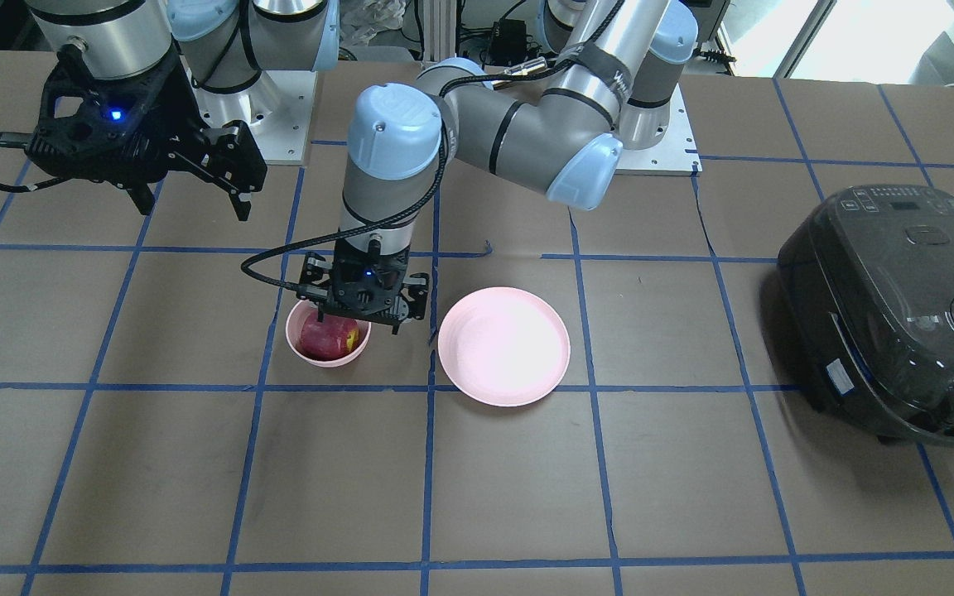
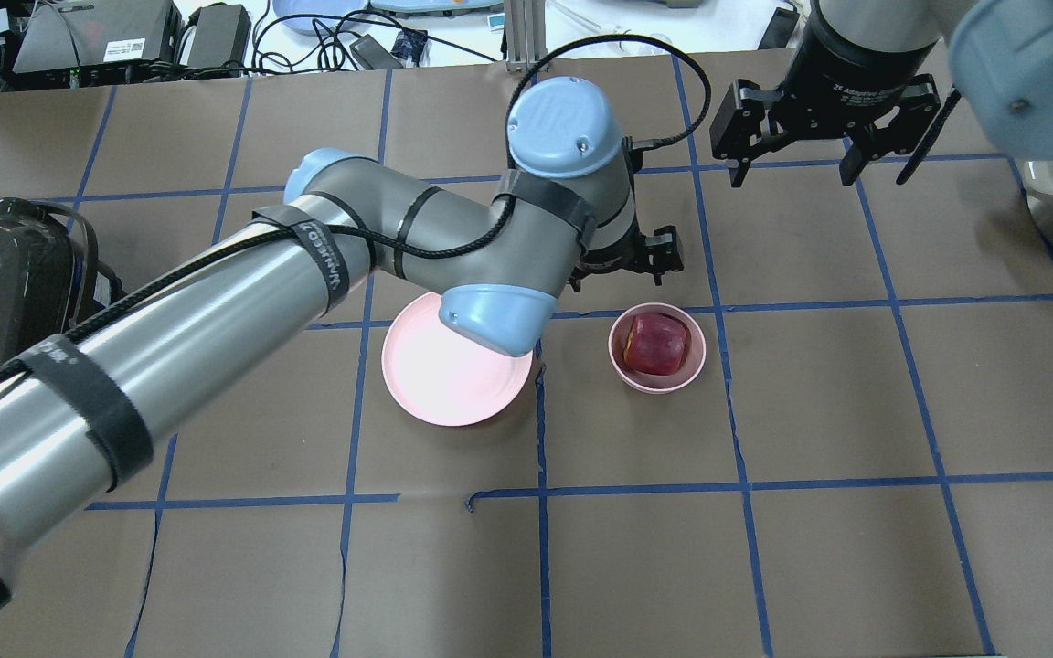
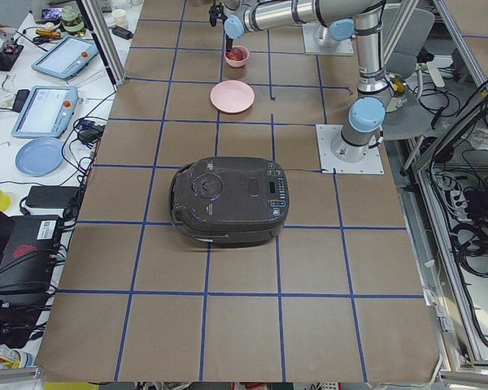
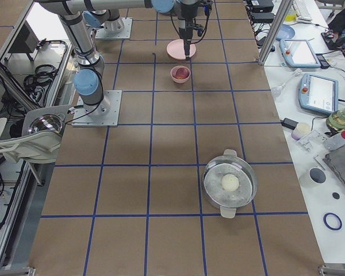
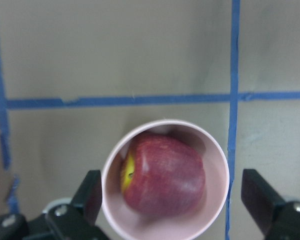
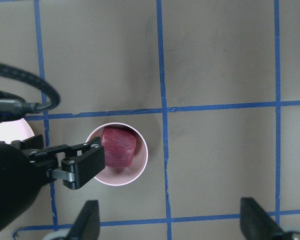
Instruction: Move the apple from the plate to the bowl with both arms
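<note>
The dark red apple (image 1: 328,338) with a yellow patch lies inside the small deep pink bowl (image 1: 333,361). It also shows in the overhead view (image 2: 654,344) and the left wrist view (image 5: 162,172). My left gripper (image 1: 358,321) hangs open well above the bowl, its fingers (image 5: 91,192) not touching the apple. The wide pink plate (image 1: 503,346) lies empty beside the bowl. My right gripper (image 1: 194,203) is open and empty, held high over the table on the steel pot's side of the bowl; its wrist view looks down on the bowl (image 6: 140,167).
A dark rice cooker (image 1: 899,314) stands on the table beyond the plate on my left side. A steel pot (image 4: 230,184) holding a pale ball sits far off on my right side. My left forearm (image 2: 307,256) reaches over part of the plate.
</note>
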`<state>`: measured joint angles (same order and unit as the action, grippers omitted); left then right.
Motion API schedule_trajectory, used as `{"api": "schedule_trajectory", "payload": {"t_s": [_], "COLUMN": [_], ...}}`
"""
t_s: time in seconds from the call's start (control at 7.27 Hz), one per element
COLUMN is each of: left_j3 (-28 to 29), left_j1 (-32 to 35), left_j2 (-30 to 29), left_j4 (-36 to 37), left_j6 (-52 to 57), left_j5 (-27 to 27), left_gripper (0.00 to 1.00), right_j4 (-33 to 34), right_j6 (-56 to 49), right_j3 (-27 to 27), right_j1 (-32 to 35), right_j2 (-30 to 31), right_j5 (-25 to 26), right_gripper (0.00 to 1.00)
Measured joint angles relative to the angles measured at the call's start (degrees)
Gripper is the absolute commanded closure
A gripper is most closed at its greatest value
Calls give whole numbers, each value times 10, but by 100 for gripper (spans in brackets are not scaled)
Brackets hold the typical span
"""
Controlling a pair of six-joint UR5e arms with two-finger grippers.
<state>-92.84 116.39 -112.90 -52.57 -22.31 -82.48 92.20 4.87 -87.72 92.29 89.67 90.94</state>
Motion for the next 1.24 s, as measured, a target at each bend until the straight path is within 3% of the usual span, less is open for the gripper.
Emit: {"api": "schedule_trajectory", "payload": {"t_s": [0.41, 0.69, 0.96, 1.24], "left_j3": [-92, -98, -46, 31], "left_j1": [-88, -146, -198, -223], "left_j2": [92, 151, 186, 181], "left_j4": [-33, -80, -198, -286], "left_j6": [145, 207, 237, 241], "left_j5": [-5, -9, -17, -40], "left_gripper": [0, 0, 0, 0], "right_j4": [19, 29, 32, 33], "right_j6": [4, 3, 5, 3], "right_j3": [-5, -6, -6, -6], "right_j1": [0, 0, 0, 0], "right_j2": [-2, -3, -4, -3], "right_j5": [1, -1, -5, -7], "right_gripper": [0, 0, 0, 0]}}
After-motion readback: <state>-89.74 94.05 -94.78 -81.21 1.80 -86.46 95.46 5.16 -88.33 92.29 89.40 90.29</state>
